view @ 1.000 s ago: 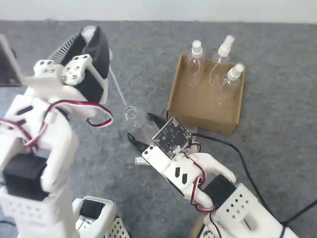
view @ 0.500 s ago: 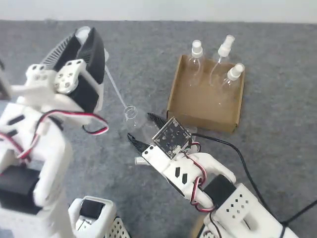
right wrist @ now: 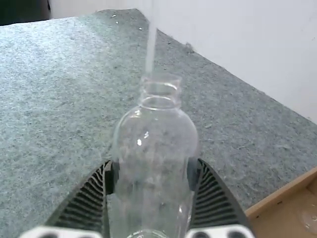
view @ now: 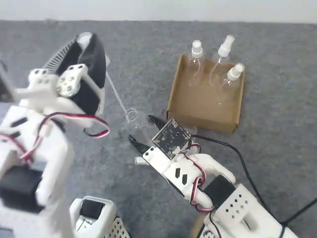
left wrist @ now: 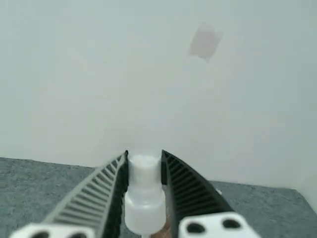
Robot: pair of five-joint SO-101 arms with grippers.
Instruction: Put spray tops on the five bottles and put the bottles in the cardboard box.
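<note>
Left gripper (left wrist: 144, 155) is closed down narrow on the neck of a white plastic spray top (left wrist: 144, 198), held high at about 10 o'clock of the open bottle in the high view. Its thin translucent dip tube (view: 118, 94) slants down toward 4 o'clock and ends at the bottle mouth. Cannot tell from the high or right wrist view whether the tip is inside the rim or only touching it. Right gripper (right wrist: 152, 172) is part-open, jaws clamped on both sides of an uncapped clear plastic bottle (right wrist: 154, 139), mouth up, over the grey carpeted table (view: 277, 74). Brown cardboard box (view: 203, 120) lies near, at 2 o'clock of that bottle, with three capped clear bottles (view: 224, 52) along its far side. Risks, as judged: the tube is long, flexible and enters at a slant, so a descent off the bottle's axis could catch the tip on the rim and bow it outside the neck. Further push could then tip or slip the smooth round bottle, gripped on two sides only. The top, pinched at its neck, could swivel and seat crooked.
</note>
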